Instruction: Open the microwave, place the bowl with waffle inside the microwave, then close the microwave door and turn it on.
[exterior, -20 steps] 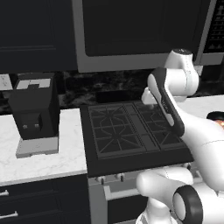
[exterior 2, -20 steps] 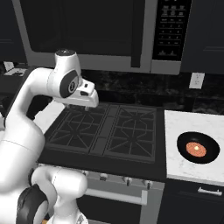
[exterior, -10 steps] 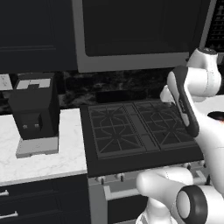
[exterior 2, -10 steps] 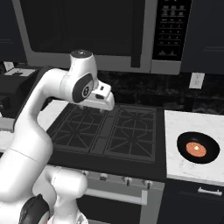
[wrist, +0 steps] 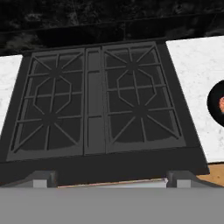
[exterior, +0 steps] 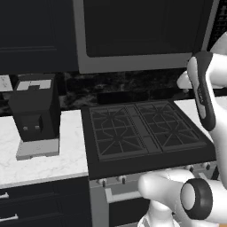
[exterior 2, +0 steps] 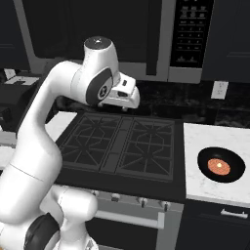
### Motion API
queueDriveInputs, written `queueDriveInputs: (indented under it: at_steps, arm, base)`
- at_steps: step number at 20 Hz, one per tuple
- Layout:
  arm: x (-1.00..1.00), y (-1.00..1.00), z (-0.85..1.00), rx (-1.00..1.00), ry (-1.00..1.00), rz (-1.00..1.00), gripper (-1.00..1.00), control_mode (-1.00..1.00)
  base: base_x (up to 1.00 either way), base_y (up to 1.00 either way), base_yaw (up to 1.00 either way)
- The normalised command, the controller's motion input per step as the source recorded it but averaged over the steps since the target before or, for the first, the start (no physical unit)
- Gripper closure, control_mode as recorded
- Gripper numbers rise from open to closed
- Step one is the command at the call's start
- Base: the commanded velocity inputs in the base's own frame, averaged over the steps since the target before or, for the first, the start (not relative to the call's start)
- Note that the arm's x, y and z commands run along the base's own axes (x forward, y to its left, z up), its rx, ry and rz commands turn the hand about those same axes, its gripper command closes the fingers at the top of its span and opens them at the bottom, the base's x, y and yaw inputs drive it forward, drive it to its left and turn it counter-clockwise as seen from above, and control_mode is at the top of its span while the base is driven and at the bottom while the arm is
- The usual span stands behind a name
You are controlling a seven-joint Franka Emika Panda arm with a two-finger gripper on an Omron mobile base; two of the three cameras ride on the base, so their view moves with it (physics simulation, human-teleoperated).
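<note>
The microwave [exterior 2: 102, 34] hangs above the stove, with its door [exterior: 142, 26] shut and a dark bar handle [exterior 2: 152, 41] beside the button panel [exterior 2: 193, 34]. The black bowl [exterior 2: 221, 165] sits on the white counter to the right of the stove, holding the orange-brown waffle [exterior 2: 218, 167]. In the hand view the bowl [wrist: 216, 103] is cut off by the right edge. My gripper [wrist: 109, 180] hovers over the stove's front edge, well left of the bowl and below the microwave. Its fingertips [wrist: 43, 178] stand wide apart, open and holding nothing.
The black gas stove [exterior 2: 122, 146] with grates fills the middle, with knobs along its front. A black coffee machine [exterior: 35, 115] stands on the left counter. A wall socket [exterior 2: 219, 89] is behind the bowl. Bare marble counter [exterior 2: 200, 141] surrounds the bowl.
My arm has swung rightward and risen over the stove, carrying the hand toward the bowl's side. The jaws stay open. The bowl and microwave have not moved.
</note>
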Motion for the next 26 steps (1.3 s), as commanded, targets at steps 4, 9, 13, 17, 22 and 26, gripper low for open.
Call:
queueDriveInputs:
  at_steps: [4, 9, 13, 17, 22, 26]
  arm:
    - [0.00, -0.44, 0.66, 0.00, -0.34, 0.00, -1.00, -1.00]
    - [0.04, -0.23, 0.70, 0.00, -0.39, 0.00, -1.00, -1.00]
    - [0.29, -0.20, 0.66, 0.04, -0.03, 0.00, -1.00, -1.00]
    - [0.28, -0.33, 0.43, 0.04, 0.03, 0.00, -1.00, -1.00]
    - [0.49, -0.23, 0.06, 0.00, -0.09, 0.00, -1.00, -1.00]
    - [0.54, -0.11, 0.00, 0.00, -0.22, 0.00, -1.00, -1.00]
  base:
    - [0.00, 0.00, 0.00]
    - [0.00, 0.00, 0.00]
    - [0.00, 0.00, 0.00]
    - [0.00, 0.00, 0.00]
    - [0.00, 0.00, 0.00]
    - [0.00, 0.00, 0.00]
